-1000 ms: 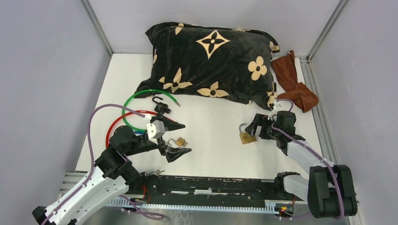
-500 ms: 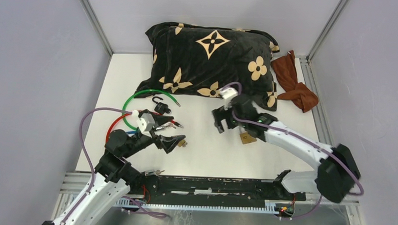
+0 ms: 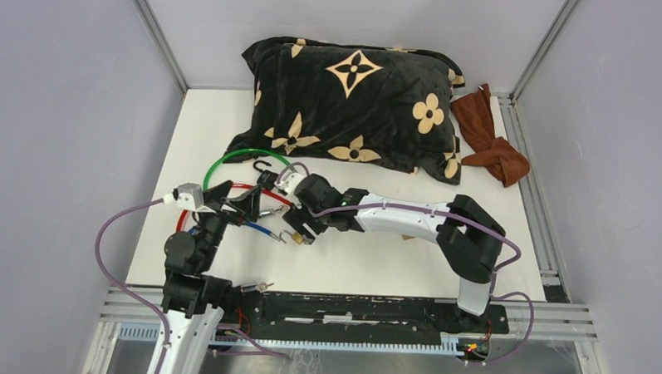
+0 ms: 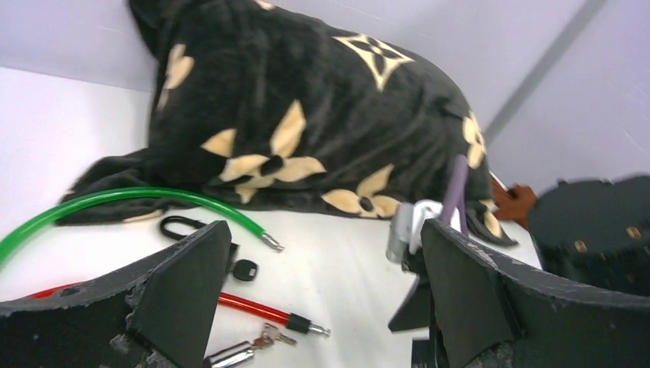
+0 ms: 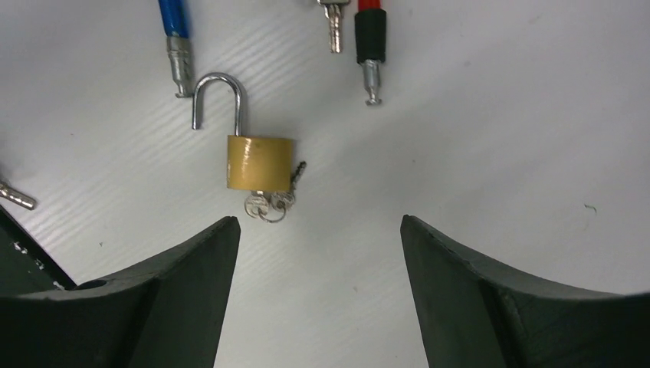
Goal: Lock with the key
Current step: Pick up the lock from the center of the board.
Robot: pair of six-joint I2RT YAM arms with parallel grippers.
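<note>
A brass padlock lies flat on the white table, shackle open, with a key ring in its base. In the top view it sits just under my right gripper. My right gripper is open and empty, hovering above the padlock, which lies just beyond the fingertips. My left gripper is open and empty, raised over the cables to the padlock's left. Its wrist view looks toward the pillow.
A green cable, a red cable and a blue cable lie at the left. A black padlock lies by them. A black patterned pillow fills the back, with a brown cloth at the back right. A small key lies at the front rail.
My right arm swung left across the table, from the padlock on the right to above the brass padlock near the cables. My left gripper drew back left, away from that padlock.
</note>
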